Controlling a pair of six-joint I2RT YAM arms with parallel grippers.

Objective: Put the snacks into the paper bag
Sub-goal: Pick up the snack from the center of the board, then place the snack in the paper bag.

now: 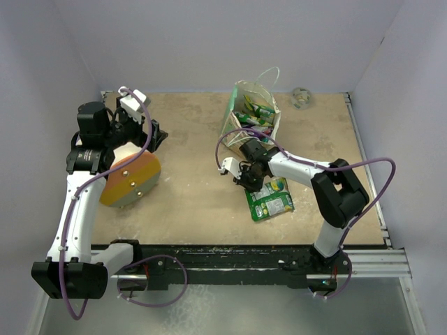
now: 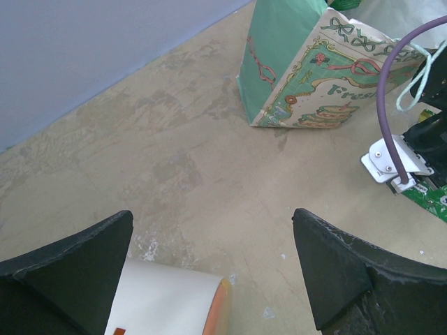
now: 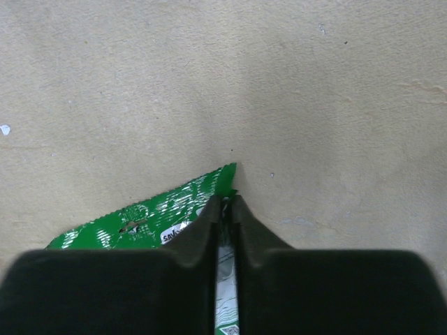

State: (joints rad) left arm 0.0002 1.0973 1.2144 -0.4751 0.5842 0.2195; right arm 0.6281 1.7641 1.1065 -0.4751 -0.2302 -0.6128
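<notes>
My right gripper (image 1: pixel 246 180) (image 3: pixel 229 201) is shut on the edge of a green snack packet (image 3: pixel 150 222), low over the table. The packet's corner sticks out left of the fingertips and a strip of it shows between the jaws. The rest of the packet lies flat on the table just right of that gripper. The paper bag (image 1: pixel 251 115) (image 2: pixel 307 77) stands upright behind it, with several packets (image 1: pixel 257 109) showing inside. At the far left my left gripper (image 1: pixel 155 136) (image 2: pixel 211 213) is wide open and holds nothing.
A big cream cone-shaped object with an orange end (image 1: pixel 133 178) (image 2: pixel 167 300) lies under the left gripper. A small clear round item (image 1: pixel 302 98) sits at the back right by the wall. Walls close the table on three sides.
</notes>
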